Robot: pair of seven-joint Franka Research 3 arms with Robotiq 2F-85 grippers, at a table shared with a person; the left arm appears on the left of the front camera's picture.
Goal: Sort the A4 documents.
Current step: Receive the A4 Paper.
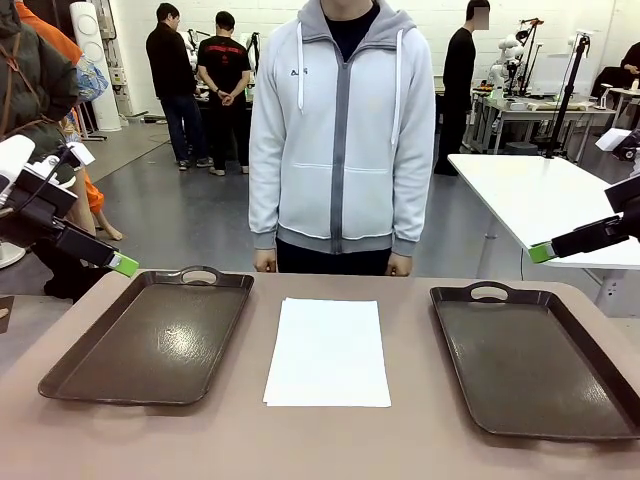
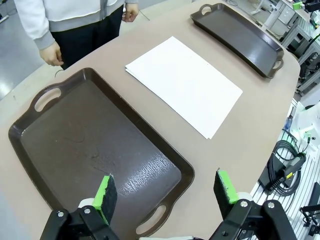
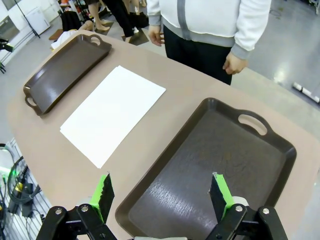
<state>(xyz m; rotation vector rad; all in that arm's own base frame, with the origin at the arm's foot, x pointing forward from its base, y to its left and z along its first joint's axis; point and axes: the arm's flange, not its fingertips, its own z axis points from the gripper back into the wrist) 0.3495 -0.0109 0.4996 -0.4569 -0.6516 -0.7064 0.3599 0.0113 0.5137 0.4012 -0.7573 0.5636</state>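
Progress: none sorted | A4 documents (image 1: 328,352) stacked centre, between empty left tray (image 1: 150,345) and right tray (image 1: 530,370) | my left gripper (image 2: 165,189), right gripper (image 3: 162,192): spread, empty

Front view across table (image 1: 330,440), wrist views above documents (image 1: 328,352)

Right tray (image 1: 530,360) clipped by front view's right edge. A4 documents (image 1: 328,352): sheet count too fine to tell. Left gripper (image 1: 122,264), right gripper (image 1: 543,252) side-on in front view, gap between jaws hidden
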